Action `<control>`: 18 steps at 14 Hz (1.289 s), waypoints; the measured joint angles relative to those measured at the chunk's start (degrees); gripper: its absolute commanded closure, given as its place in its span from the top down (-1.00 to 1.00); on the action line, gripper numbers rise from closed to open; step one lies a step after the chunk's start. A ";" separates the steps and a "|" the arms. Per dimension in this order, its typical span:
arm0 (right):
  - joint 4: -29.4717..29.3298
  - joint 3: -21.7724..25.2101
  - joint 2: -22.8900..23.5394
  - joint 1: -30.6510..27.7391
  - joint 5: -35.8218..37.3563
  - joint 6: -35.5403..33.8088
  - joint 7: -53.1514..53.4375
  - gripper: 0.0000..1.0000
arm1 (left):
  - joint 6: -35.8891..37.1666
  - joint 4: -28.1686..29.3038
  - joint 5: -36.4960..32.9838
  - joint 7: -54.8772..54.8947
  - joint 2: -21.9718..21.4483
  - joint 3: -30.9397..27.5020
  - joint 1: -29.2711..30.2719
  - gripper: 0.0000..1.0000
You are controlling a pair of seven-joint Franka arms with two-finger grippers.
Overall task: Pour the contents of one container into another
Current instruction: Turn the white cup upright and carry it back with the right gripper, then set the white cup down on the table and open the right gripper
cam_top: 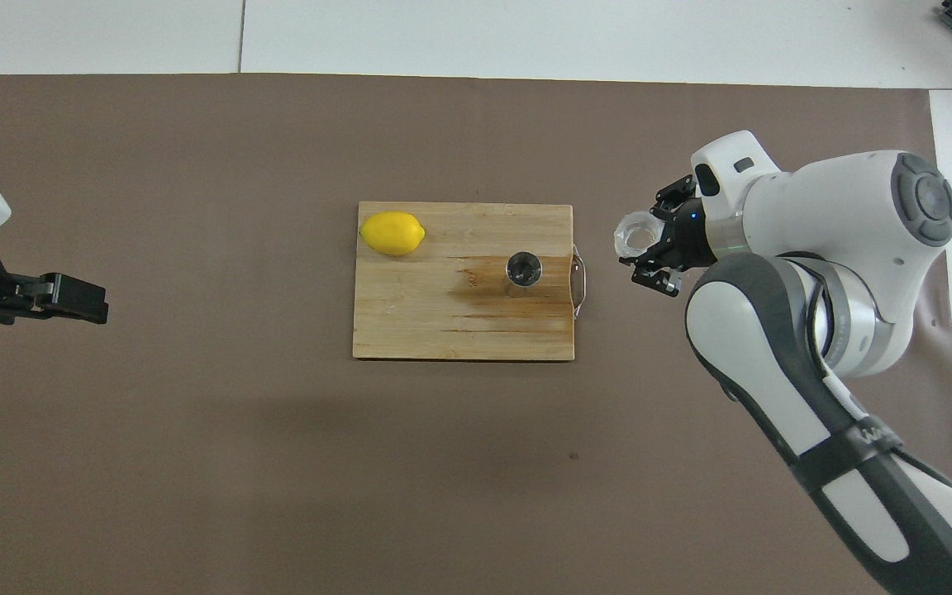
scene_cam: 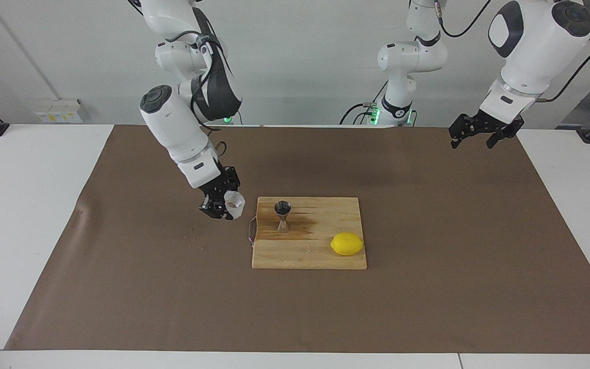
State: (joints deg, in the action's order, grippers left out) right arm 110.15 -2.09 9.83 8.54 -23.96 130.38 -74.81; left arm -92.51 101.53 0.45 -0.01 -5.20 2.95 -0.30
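My right gripper is shut on the small translucent ridged cup. It holds the cup well above the brown mat, just off the board's edge at the right arm's end. From above the cup's open mouth shows. The steel hourglass jigger stands upright on the wooden board, apart from the cup. My left gripper waits open and empty, raised over the mat at the left arm's end.
A lemon lies on the board's corner away from the robots. A darker wet patch marks the board beside the jigger. A metal handle sticks off the board's edge. Small specks dot the mat.
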 measured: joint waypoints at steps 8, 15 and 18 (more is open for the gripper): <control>10.67 0.25 2.86 -10.68 -15.24 8.09 -29.67 -0.29 | -3.10 -0.18 0.00 0.00 -0.02 -0.17 0.03 1.00; 12.49 0.21 6.95 -12.89 -21.29 8.44 -44.18 1.00 | -7.42 -0.17 0.00 0.03 -0.02 -0.22 0.03 1.00; 11.95 -0.03 5.58 -11.89 -21.45 8.34 -39.88 1.00 | -6.00 -0.13 0.00 0.03 -0.02 -0.22 0.03 1.00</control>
State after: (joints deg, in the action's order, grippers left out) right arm 122.10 -2.13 15.41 -3.35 -45.41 138.73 -114.69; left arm -98.50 101.41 0.45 0.03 -5.22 2.73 -0.26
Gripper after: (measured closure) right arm 0.000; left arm 0.000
